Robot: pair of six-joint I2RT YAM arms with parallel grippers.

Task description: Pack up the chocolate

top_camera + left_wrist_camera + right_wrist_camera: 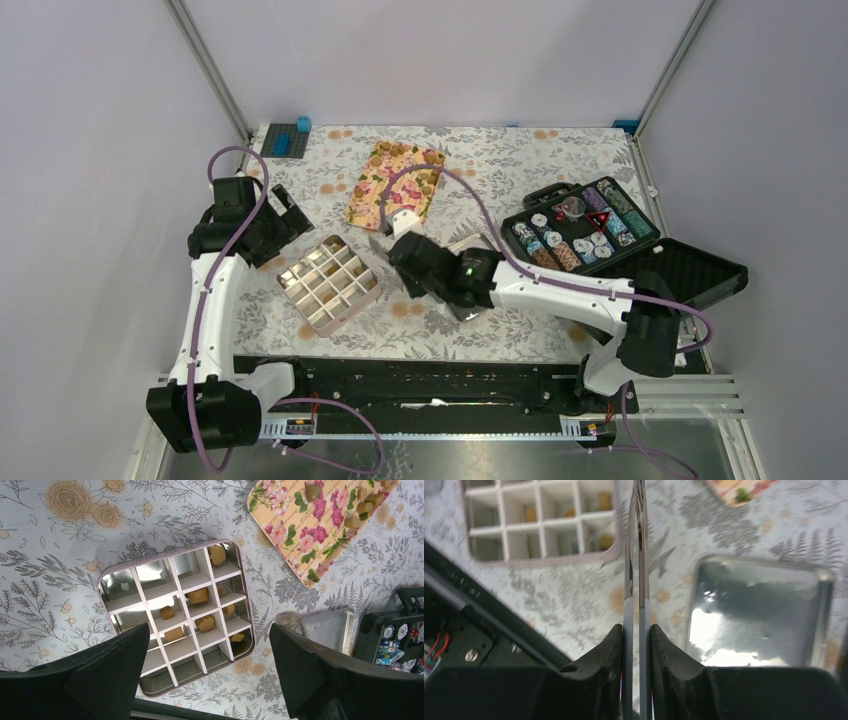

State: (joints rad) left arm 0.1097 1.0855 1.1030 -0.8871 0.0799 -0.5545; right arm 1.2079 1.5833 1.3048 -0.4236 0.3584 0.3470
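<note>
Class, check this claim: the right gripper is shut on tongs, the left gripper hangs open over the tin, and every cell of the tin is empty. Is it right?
One slip: the tin is not empty. The left wrist view shows chocolate in several cells. The rest holds: right gripper shut on tongs, left gripper open over the tin.

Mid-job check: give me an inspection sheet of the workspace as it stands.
Surface: floral cloth, no spills seen.
Job's things: chocolate in several cells of divided tin; more on flowered tray.
Clutter: open chip case; tin lid right of tin.
Claws: left claw open, empty, above tin; right claw shut on tweezers.
Cables: purple cables loop off both arms.
Surroundings: plain walls, dark studded plate with blue bricks at back left.
</note>
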